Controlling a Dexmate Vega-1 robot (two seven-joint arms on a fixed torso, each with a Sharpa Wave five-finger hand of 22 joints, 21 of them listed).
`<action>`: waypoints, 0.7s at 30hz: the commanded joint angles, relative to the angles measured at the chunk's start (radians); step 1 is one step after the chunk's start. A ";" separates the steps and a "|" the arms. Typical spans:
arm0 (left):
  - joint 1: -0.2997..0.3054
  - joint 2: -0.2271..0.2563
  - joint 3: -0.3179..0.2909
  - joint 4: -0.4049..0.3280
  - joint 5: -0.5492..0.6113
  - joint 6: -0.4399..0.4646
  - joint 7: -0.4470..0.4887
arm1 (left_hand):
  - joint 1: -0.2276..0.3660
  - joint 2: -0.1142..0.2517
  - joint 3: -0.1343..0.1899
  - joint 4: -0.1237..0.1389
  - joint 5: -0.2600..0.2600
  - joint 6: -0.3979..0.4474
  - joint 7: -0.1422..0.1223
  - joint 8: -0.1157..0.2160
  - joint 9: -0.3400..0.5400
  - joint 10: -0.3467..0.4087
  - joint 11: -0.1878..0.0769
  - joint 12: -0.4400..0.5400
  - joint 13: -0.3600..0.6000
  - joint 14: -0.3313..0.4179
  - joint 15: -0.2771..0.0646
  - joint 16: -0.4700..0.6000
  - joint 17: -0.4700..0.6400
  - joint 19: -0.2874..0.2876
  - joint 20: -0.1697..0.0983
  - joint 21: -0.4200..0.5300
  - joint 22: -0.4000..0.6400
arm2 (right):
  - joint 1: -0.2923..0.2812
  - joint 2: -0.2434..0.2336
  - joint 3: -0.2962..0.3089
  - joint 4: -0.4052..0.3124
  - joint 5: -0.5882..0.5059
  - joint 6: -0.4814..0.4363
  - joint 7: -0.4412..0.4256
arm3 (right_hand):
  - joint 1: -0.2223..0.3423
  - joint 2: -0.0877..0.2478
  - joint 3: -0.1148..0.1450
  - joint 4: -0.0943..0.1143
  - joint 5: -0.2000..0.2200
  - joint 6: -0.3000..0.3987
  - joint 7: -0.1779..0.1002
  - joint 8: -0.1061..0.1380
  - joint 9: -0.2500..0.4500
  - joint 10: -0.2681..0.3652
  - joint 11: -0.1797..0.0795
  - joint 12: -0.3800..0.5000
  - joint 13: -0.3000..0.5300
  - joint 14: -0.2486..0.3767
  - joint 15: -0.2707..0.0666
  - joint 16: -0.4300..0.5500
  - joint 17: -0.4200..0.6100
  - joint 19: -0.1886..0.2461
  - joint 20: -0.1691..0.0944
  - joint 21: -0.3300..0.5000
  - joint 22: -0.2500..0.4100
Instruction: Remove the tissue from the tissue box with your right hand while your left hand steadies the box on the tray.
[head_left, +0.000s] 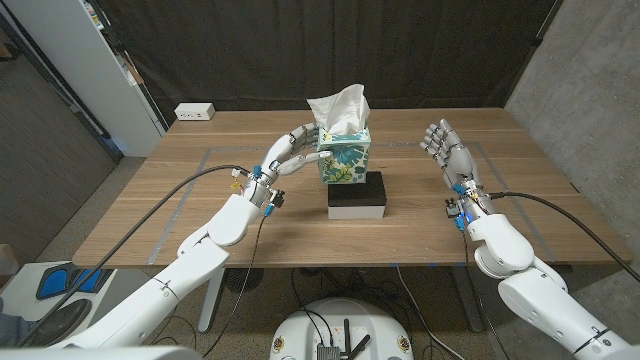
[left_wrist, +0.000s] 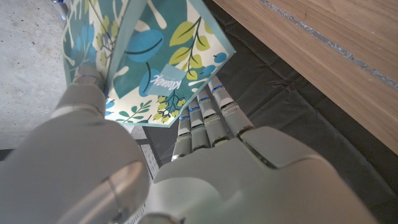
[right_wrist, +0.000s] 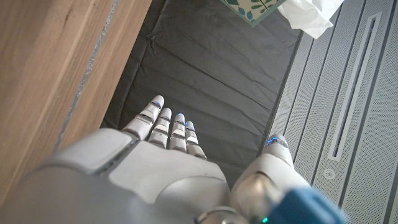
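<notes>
Left hand (head_left: 297, 146) clasps the teal floral cardboard tissue box (head_left: 345, 156); right hand (head_left: 447, 152) spread, empty, well apart. Advised: pinch the white tissue (head_left: 338, 106) low; draw straight up.

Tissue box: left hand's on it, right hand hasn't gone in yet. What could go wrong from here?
1. The tissue box is held above a small black-and-white tray; a sideways tug could tip it.
2. The left hand grips only one side, so the box may lift with the tissue.
3. The right hand is open and well off to the side; a quick sweep in could knock the box.
</notes>
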 joint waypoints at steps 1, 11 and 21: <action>-0.004 -0.001 0.000 0.007 0.005 -0.007 0.000 | 0.028 0.037 0.001 -0.001 0.007 0.017 0.012 0.001 0.001 0.005 0.005 0.003 0.005 0.011 -0.007 0.002 0.005 0.012 0.000 0.007 0.004 | -0.013 -0.025 0.050 -0.083 0.005 -0.064 0.000 | -0.001 0.011 0.005 0.000 0.000 0.005 0.002 -0.003 0.003 0.005 0.000 0.002 0.003 0.002 0.003 -0.001 -0.001 0.002 0.003 -0.001 0.002; -0.013 -0.006 0.003 0.010 0.003 -0.006 -0.006 | 0.029 0.038 0.000 -0.001 0.007 0.019 0.012 0.000 0.001 0.007 0.007 0.002 0.005 0.012 -0.006 0.001 0.005 0.012 -0.002 0.006 0.004 | -0.001 -0.008 0.071 -0.098 0.002 -0.037 0.011 | -0.001 0.011 0.005 0.000 -0.001 0.005 0.003 -0.003 0.003 0.007 0.002 0.002 0.004 0.002 0.002 -0.001 -0.001 0.003 0.003 -0.001 0.002; -0.022 -0.005 0.006 0.012 -0.001 -0.002 -0.013 | 0.031 0.040 -0.001 -0.001 0.007 0.019 0.012 -0.002 0.001 0.008 0.004 0.002 0.006 0.012 -0.008 -0.001 0.005 0.011 -0.002 0.005 0.004 | 0.017 0.004 0.082 -0.105 -0.037 -0.026 0.012 | -0.001 0.012 0.006 0.000 -0.001 0.007 0.001 -0.003 0.003 0.009 0.002 0.002 0.004 0.004 0.002 -0.001 -0.001 0.005 0.004 -0.001 0.002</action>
